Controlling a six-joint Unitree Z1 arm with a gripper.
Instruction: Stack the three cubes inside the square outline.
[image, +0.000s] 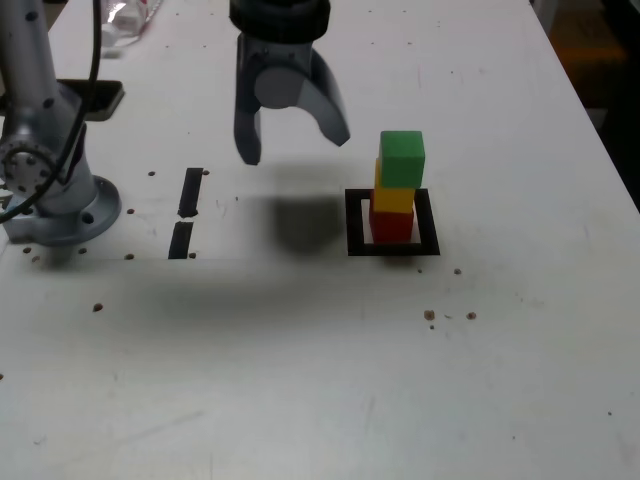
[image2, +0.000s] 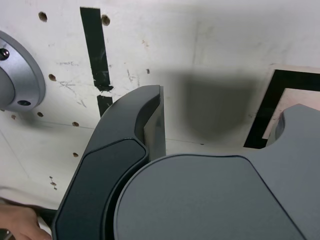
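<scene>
The three cubes stand stacked inside the square outline (image: 392, 248) of black tape, right of centre in the exterior view. The red cube (image: 391, 225) is at the bottom, the yellow cube (image: 394, 197) sits on it, and the green cube (image: 402, 158) is on top, shifted slightly off the yellow one. My gripper (image: 295, 145) hangs above the table to the stack's left in the exterior view. It is open, with nothing between its dark fingers (image: 248, 135), and apart from the cubes. The wrist view shows the open gripper (image2: 220, 120) and a corner of the outline (image2: 265, 115); the cubes are hidden there.
The arm's grey base (image: 50, 190) stands at the exterior view's left. Two short black tape strips (image: 190, 192) (image: 181, 240) lie between the base and the outline. A clear plastic item (image: 130, 20) lies at the far left. Small dark specks dot the white table (image: 300, 380).
</scene>
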